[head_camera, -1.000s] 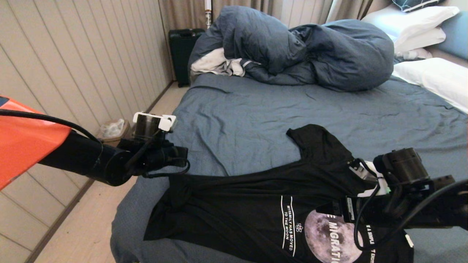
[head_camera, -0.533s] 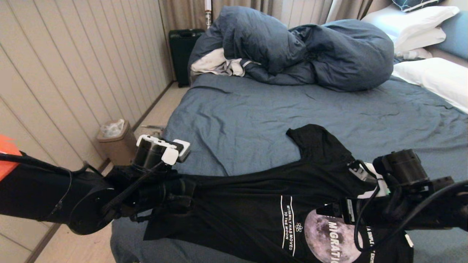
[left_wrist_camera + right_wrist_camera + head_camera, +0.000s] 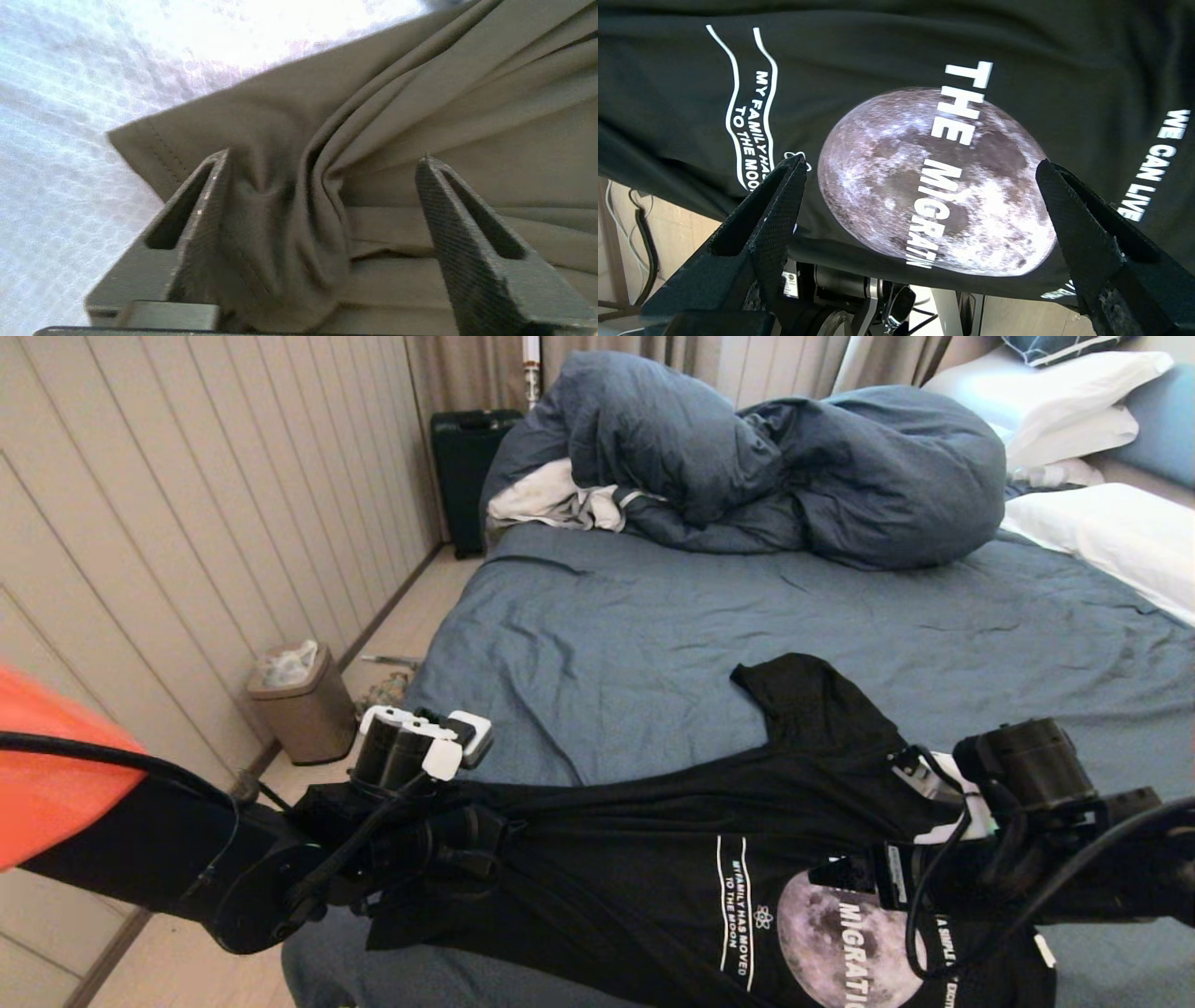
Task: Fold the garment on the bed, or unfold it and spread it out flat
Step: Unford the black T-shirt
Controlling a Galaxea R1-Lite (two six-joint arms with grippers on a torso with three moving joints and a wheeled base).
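Slate-blue bed, black T-shirt lying crosswise, left gripper and right gripper released.

The bed bears garment, duvet, pillows.

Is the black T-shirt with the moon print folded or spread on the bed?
Mostly spread: the black T-shirt lies print-up on the slate-blue bed, one sleeve bunched.
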